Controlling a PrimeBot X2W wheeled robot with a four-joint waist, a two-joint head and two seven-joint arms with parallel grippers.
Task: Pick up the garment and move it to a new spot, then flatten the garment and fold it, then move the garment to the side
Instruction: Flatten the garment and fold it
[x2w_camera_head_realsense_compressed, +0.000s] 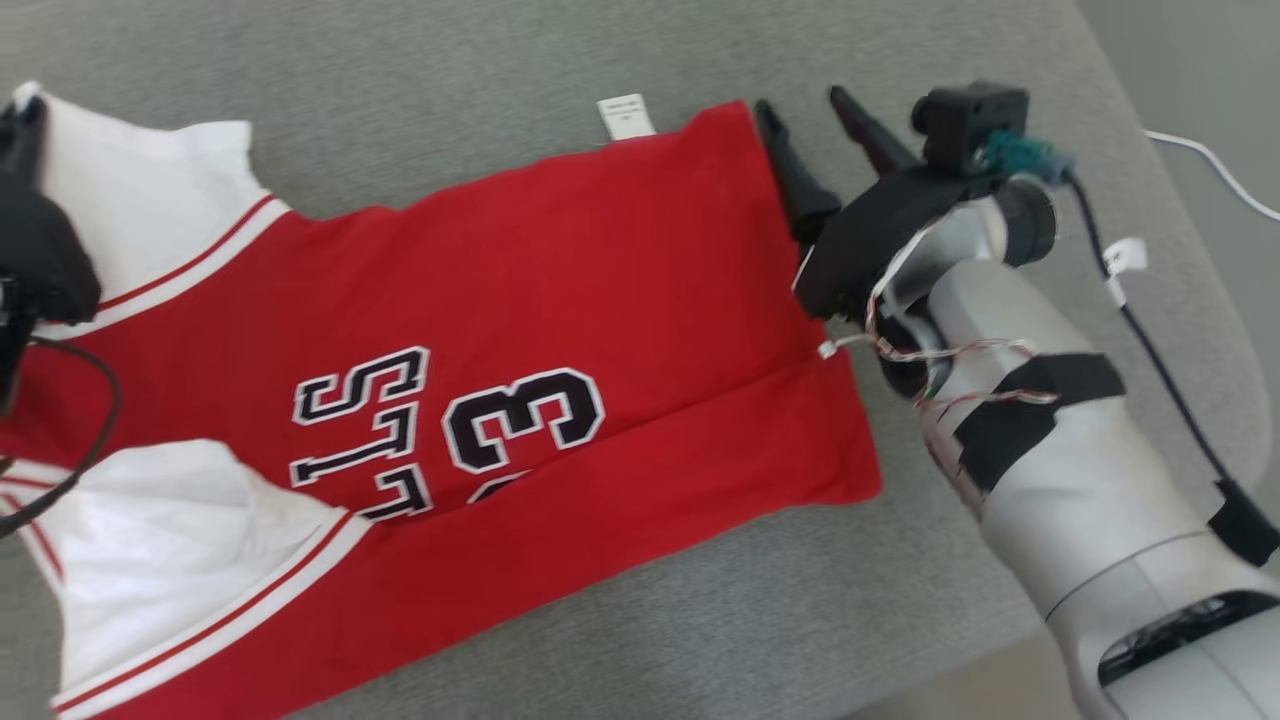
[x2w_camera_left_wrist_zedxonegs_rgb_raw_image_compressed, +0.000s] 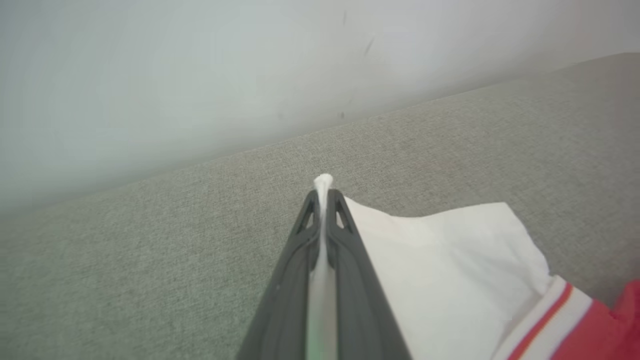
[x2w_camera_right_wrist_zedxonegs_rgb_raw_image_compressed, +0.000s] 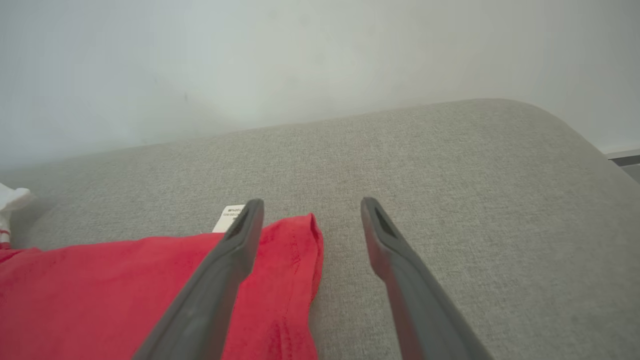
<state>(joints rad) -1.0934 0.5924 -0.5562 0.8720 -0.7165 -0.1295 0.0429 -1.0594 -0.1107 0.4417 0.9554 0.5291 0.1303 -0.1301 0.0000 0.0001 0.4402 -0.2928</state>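
Note:
The garment is a red and white basketball jersey with black lettering, spread across a grey cushion. Its white shoulder part lies at the left. My left gripper is shut on a pinch of that white fabric, which pokes out past the fingertips. At the jersey's far right corner my right gripper stands open. One of its fingers is over the red hem, the other over bare cushion. In the head view the right gripper sits at the hem's far corner.
The grey cushion ends in a rounded edge at the right and near sides. A small white care label sticks out at the jersey's far edge. A white cable lies on the floor beyond the right edge. A pale wall rises behind.

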